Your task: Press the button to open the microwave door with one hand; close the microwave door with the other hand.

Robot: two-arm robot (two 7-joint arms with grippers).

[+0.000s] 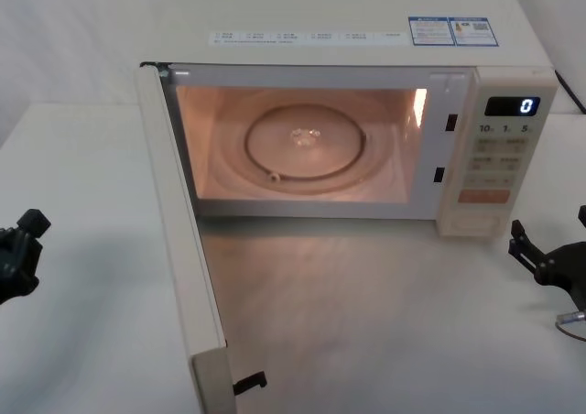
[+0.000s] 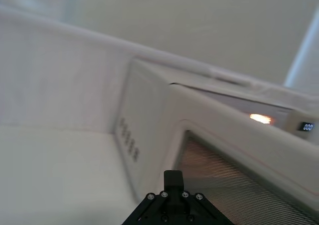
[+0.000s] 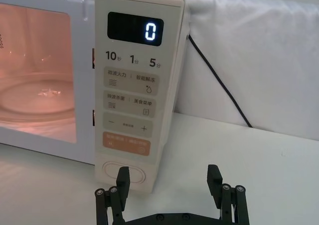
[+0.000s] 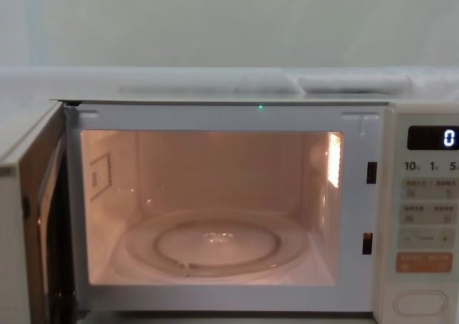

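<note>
Microwave door (image 1: 179, 240) is swung fully out from the oven's left hinge, standing roughly square to the front. Cavity light on, glass turntable (image 1: 305, 144) bare inside. So step 1 looks done; closing is what's left.

The button (image 3: 124, 173), the wide cream oval at the bottom of the control panel (image 1: 494, 153), sits right of the cavity w/ nothing touching it. Display (image 3: 135, 29) reads 0.

Right gripper (image 3: 169, 181) is just in front of the panel, level w/ the button but clear of it, fingers spread wide, holding nothing.

Left gripper (image 1: 20, 249) is well left of the door, on its outer side, not touching; can't tell if its fingers are apart or together. Judgement: it's on the correct side to push the door shut, needs to move in toward the door's free edge.
</note>
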